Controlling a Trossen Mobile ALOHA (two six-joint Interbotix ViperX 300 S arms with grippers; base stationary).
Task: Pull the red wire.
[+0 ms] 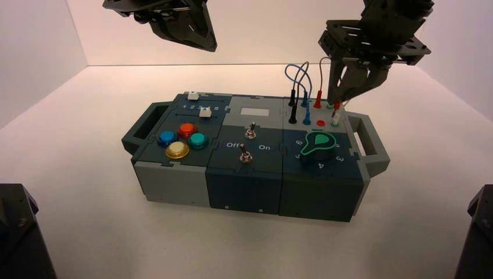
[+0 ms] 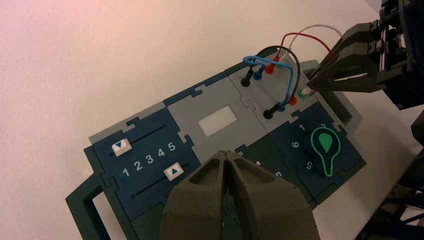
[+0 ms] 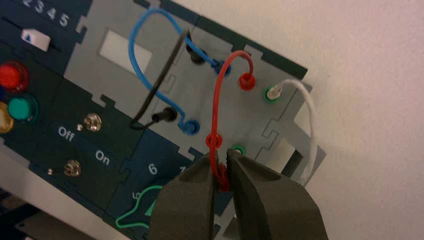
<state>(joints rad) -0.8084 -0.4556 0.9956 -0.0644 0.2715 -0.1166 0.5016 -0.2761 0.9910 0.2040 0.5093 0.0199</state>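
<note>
Standing across the middle of the table (image 1: 99, 215), the box (image 1: 244, 189) has its wires at the far right, beyond the green knob (image 1: 318, 141). The left gripper (image 2: 225, 153) waits above the far left side of the box, its fingers together with nothing between them. The right gripper (image 1: 338, 100) is at work over the right edge of the wire panel (image 3: 192, 87), fingers closed on one end of the red wire (image 3: 215, 107).

That wire arches from the fingers to the far red socket (image 3: 246, 81), where its other end sits plugged in. Seen from above and behind, this fixed end lies to the left of the fingers and a little farther off, so the wire's length runs mostly sideways, looping up between the two. The right arm is much the nearer. The held plug (image 3: 224, 180) points down, roughly upright, just beside the white plug (image 1: 335, 120) in the near green socket (image 3: 240, 149).

The near red socket (image 1: 321, 122), smallest of all, shows no plug in it. I judge the near end pulled and the task all but done. The next move wants the plug carried up and clear of the white plug; going left could drag the loop against the blue wire (image 3: 134, 55), and a hard tug could free the far end too.
</note>
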